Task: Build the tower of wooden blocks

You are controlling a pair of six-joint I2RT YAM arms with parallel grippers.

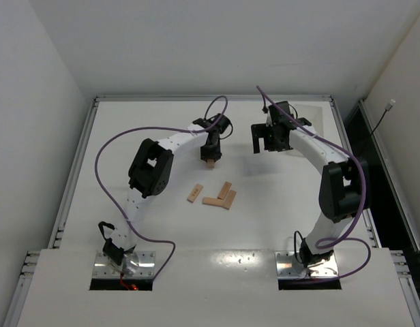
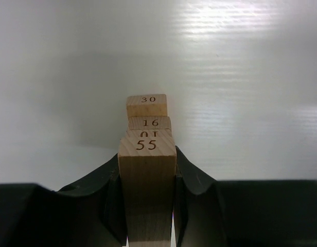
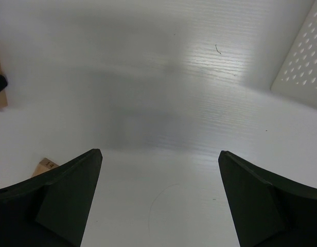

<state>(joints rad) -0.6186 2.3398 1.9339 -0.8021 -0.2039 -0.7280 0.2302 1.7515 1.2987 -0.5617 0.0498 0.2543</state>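
Toward the far middle of the white table (image 1: 278,204), the left arm's black fingers (image 2: 104,198) are pinched tight on a small light-tan rectangular wood block marked 55 (image 2: 147,170). They hold it by its long sides right over the tower (image 1: 209,162), a short, narrow stack of the same tan blocks. In the left wrist view, the stacked ends marked 16 and 30 show beyond it, not quite in line with one another. Whether the held block already rests on the stack I cannot tell. Four loose wood blocks (image 1: 213,201) lie flat on the table nearer the bases, three of them clustered close. The right arm's fingers (image 3: 66,200) are spread wide with nothing between them, well apart from the tower and near a white perforated tray (image 3: 302,56).

The danger, as I judge it, lies in the release. If the block is let go while off-centre or tilted, it could slide off. A finger dragging on it as the arm lifts could also nudge the already uneven layers and topple the column.
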